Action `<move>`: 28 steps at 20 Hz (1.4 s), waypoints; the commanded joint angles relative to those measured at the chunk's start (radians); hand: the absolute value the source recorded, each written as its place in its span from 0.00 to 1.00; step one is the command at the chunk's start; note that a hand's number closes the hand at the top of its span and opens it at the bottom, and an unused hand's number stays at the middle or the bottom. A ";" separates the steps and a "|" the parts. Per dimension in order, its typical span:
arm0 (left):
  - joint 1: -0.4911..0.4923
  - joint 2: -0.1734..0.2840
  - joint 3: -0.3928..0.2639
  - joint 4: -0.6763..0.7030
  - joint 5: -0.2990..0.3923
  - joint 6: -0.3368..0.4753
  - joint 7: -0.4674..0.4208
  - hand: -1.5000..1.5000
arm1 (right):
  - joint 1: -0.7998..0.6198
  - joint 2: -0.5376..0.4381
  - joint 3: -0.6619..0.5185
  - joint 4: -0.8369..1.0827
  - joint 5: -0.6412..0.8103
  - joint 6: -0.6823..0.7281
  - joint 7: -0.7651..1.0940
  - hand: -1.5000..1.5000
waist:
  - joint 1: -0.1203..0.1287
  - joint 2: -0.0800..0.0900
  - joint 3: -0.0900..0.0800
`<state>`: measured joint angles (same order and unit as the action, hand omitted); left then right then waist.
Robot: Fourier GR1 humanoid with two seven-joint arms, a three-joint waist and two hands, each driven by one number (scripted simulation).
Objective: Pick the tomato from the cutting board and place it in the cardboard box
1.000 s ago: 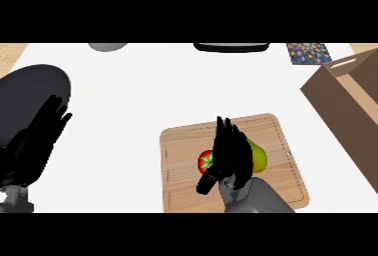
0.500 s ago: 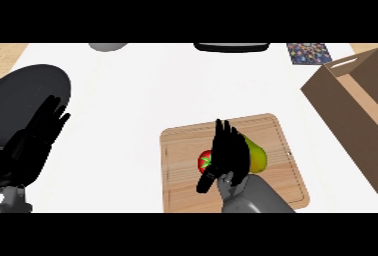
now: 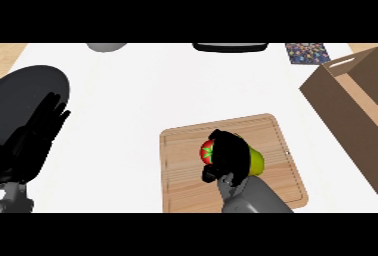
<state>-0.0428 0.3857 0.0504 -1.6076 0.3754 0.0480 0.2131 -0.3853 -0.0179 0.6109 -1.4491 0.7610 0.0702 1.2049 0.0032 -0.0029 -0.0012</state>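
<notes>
1. The tomato (image 3: 207, 151) is found on the cutting board (image 3: 184, 175), a bit above the board's middle. Only a red sliver with a green stem bit is left showing at the 9 o'clock side of the right hand (image 3: 230, 157).
2. That right hand is laid over the tomato from above with its fingers curled down around it, so it looks like a grasp is being closed. No lift can be made out; the tomato seems to be on the wood, though that contact is hidden.
3. A yellow-green fruit (image 3: 257, 160) is tucked right against the hand at 3 o'clock. It could get nudged or caught in the grip, so that's probably the thing to watch.
4. The cardboard box (image 3: 347, 100) is seen at roughly 2 o'clock from the board, well apart, open at the top. Its near wall would likely have to be cleared from above.
5. The left hand (image 3: 37, 135) is held at 9 o'clock near the edge, fingers straight and up, resting over a dark round plate (image 3: 29, 85).
6. Along 12 o'clock a grey bowl (image 3: 107, 46), a black dish (image 3: 230, 47) and a patterned item (image 3: 308, 52) are lined up, none of them in the path.
</notes>
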 commanded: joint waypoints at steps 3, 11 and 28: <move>0.053 -0.036 -0.012 0.006 -0.032 -0.032 -0.051 0.50 | -0.023 0.017 0.021 0.044 0.038 -0.022 0.125 1.00 | 0.003 0.002 0.001; 0.023 -0.026 0.035 -0.045 -0.033 -0.002 0.034 0.50 | -0.022 -0.012 -0.056 0.017 0.053 0.078 0.019 1.00 | -0.002 0.002 0.001; 0.032 -0.065 0.046 -0.048 -0.058 -0.042 0.024 0.50 | -0.116 -0.340 -0.255 -0.223 0.026 0.268 -0.349 1.00 | -0.008 -0.002 0.001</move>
<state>-0.0039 0.3272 0.0927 -1.6422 0.3192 0.0057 0.2267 -0.4741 -0.3525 0.3572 -1.5345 0.7715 0.2722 0.8014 -0.0016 -0.0021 -0.0002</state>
